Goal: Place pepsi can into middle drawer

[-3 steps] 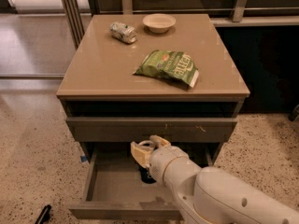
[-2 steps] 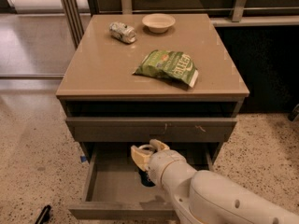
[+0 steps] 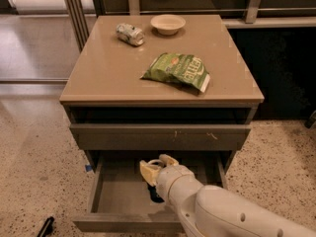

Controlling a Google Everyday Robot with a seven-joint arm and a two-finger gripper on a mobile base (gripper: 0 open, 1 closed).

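Note:
The middle drawer [image 3: 116,194] is pulled open below the cabinet top; it is grey-brown with a plain grey base. My gripper [image 3: 157,168] reaches into it from the lower right, over the middle of the base. It is shut on the pepsi can [image 3: 154,195], a small dark can that shows just under the pale fingers [image 3: 147,173]. My arm hides most of the can. I cannot tell whether the can touches the drawer base.
A closed drawer face with small pale scratches [image 3: 160,136] sits right above the open drawer. On the cabinet top [image 3: 108,78] lie a green chip bag [image 3: 178,70], a pale silver-green can on its side [image 3: 130,33] and a small bowl [image 3: 168,23]. Speckled floor surrounds the cabinet.
My gripper with the can has sunk slightly lower into the open drawer. Nothing else has moved.

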